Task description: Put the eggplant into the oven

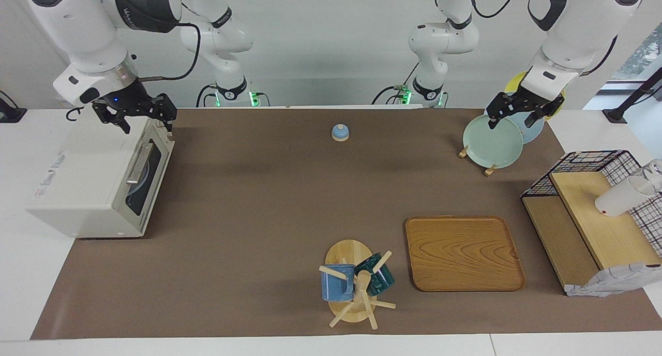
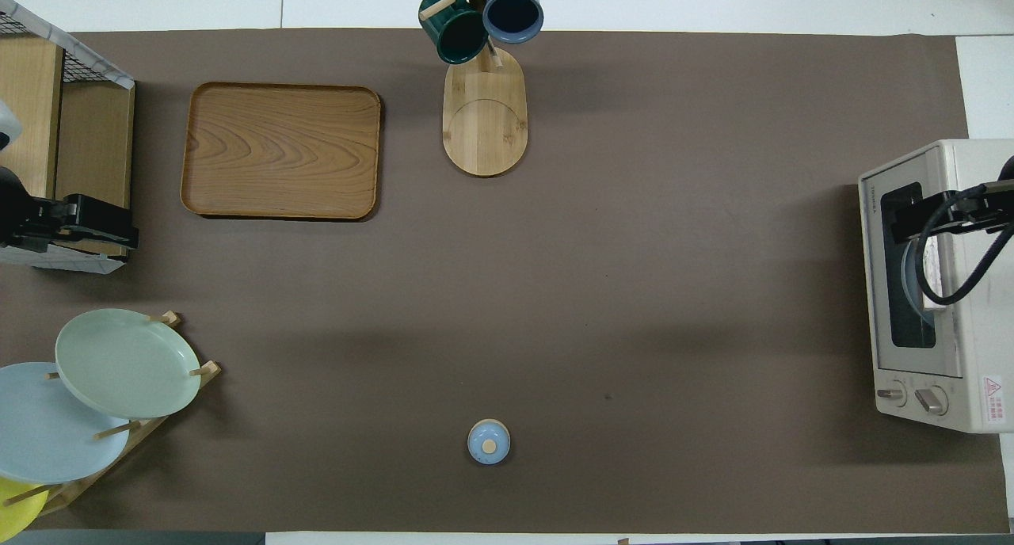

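Over the oven's top front edge, at the right arm's end of the table, my right gripper hangs with its fingers spread wide and nothing between them. From overhead its black tip covers the upper part of the oven's glass door, but the facing view shows it raised clear of the casing. The door is closed, its bar handle across the glass, and a pale round shape shows through the pane. Two knobs sit at the end of the oven's front nearer to the robots. The eggplant shows in neither view, so I cannot say where it is.

My left gripper hangs high beside the plate rack at the left arm's end of the table, fingers also wide and empty, clear of the green plate. A blue plate and a yellow one stand in the same rack, nearer to the robots.

Out from there, a wire-and-wood shelf holds a white cup lying on its side. A wooden tray lies beside the shelf, and next to it a mug tree carries a blue mug and a green mug. A small blue lid sits alone on the brown mat, close to the robots.
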Controlling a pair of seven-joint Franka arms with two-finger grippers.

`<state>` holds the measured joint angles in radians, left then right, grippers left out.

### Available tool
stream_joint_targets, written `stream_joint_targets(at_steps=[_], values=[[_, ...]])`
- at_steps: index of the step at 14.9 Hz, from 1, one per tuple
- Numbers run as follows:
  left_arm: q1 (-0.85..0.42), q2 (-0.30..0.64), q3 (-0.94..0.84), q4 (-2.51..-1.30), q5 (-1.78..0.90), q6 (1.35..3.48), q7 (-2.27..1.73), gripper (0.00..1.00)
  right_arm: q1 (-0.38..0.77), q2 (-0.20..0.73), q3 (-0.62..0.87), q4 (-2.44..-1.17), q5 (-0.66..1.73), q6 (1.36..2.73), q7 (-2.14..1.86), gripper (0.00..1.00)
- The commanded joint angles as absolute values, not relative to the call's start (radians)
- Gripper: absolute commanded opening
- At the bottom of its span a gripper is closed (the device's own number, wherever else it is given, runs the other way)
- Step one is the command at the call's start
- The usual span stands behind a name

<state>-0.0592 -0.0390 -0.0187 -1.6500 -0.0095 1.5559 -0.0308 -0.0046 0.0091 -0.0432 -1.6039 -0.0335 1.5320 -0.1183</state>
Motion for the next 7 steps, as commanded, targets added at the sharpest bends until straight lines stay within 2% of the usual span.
stream_joint_targets(at_steps=[1, 7], values=[[-0.052, -0.049, -0.020, -1.654, -0.015, 1.549, -0.020, 1.00, -0.011, 0.012, -0.049, -1.580, -0.006, 1.511, -0.094, 1.00], [-0.052, -0.049, -0.021, -1.654, -0.015, 1.549, -0.020, 1.00, -0.015, 0.014, -0.051, -1.580, -0.018, 1.525, -0.095, 1.00]])
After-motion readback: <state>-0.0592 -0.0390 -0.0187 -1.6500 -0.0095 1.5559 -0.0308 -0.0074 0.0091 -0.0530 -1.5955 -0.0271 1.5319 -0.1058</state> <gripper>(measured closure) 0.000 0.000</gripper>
